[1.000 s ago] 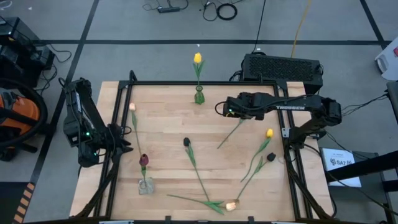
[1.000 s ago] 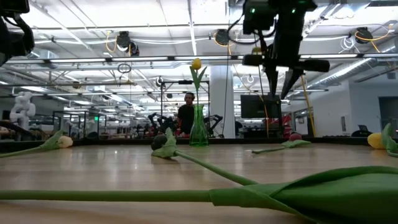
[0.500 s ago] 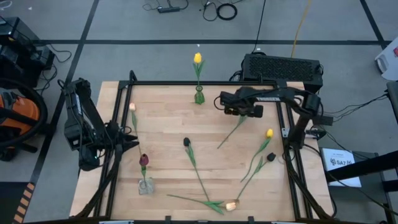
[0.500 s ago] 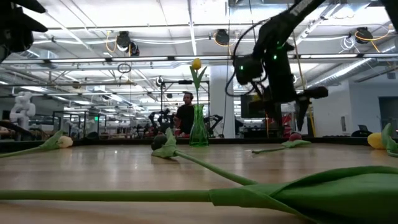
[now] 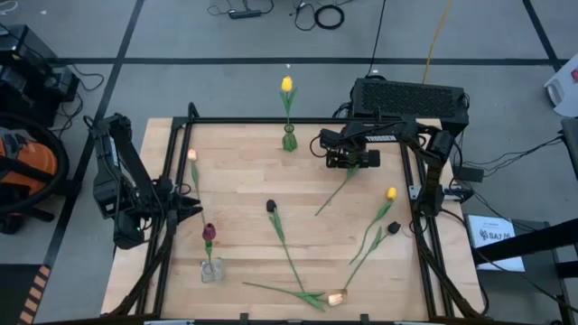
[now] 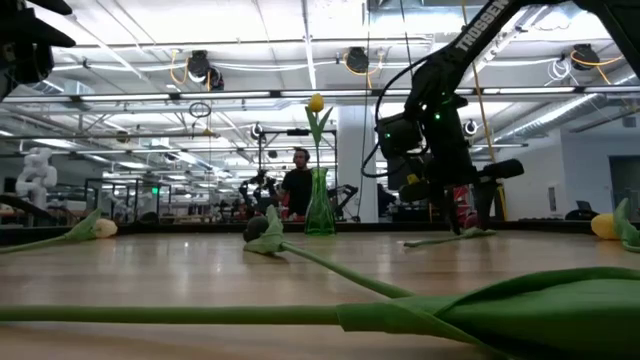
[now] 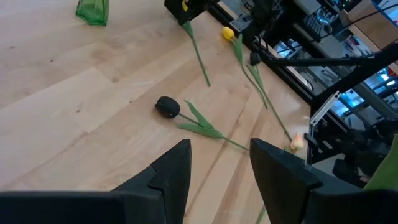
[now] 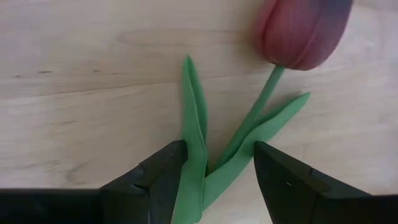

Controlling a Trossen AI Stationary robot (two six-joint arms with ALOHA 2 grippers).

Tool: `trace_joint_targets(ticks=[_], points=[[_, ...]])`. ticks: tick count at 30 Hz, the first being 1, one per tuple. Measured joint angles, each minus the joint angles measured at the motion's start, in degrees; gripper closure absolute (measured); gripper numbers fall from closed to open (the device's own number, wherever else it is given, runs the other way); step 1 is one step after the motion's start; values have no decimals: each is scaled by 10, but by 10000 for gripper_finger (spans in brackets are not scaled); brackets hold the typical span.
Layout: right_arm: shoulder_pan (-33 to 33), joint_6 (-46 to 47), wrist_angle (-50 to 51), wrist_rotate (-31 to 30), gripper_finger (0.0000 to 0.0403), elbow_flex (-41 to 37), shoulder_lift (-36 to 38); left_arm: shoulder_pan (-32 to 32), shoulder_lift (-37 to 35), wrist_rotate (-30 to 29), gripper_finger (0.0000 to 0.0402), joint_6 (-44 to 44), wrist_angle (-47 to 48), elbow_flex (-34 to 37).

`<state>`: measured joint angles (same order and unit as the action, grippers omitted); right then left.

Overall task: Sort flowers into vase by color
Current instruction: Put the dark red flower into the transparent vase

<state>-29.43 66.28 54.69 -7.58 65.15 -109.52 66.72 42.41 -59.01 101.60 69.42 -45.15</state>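
The right gripper (image 5: 353,165) hangs low over the far right part of the wooden table (image 5: 244,158), directly above a dark red tulip (image 8: 305,28) that lies flat on the boards. In the right wrist view its two dark fingers (image 8: 155,177) stand apart, one on each side of the spot where the tulip's green leaves meet the stem, and nothing is held between them. In the low view this gripper (image 6: 462,222) reaches almost down to the tabletop. The green vase (image 5: 289,139) stands at the far edge of the table, left of the right gripper, with a yellow tulip (image 5: 286,85) upright in it. A small clear vase (image 5: 211,269) near the left front holds another dark red tulip (image 5: 209,233) upright. The other flowers lie loose on the wood: a peach-pink one (image 5: 191,155) at the left, a near-black one (image 5: 270,206) in the middle, a second yellow one (image 5: 391,192) and a second near-black one (image 5: 394,227) at the right, and another peach-pink one (image 5: 337,295) by the near edge. The left gripper (image 5: 191,209) waits at the left edge of the table, and the left wrist view shows its fingers (image 7: 171,171) parted and empty.
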Motion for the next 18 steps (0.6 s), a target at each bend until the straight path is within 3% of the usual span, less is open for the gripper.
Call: trace_joint_targets(ticks=[5,16,18], points=[[4,5,-73,12,233,-50,9,0,0,0,230,0,0,0],[20,-22,-130,-62,386,-68,66,0,1,-1,230,0,5,0],[18,-29,-134,-82,395,-69,81,0,1,-1,230,-4,6,0]])
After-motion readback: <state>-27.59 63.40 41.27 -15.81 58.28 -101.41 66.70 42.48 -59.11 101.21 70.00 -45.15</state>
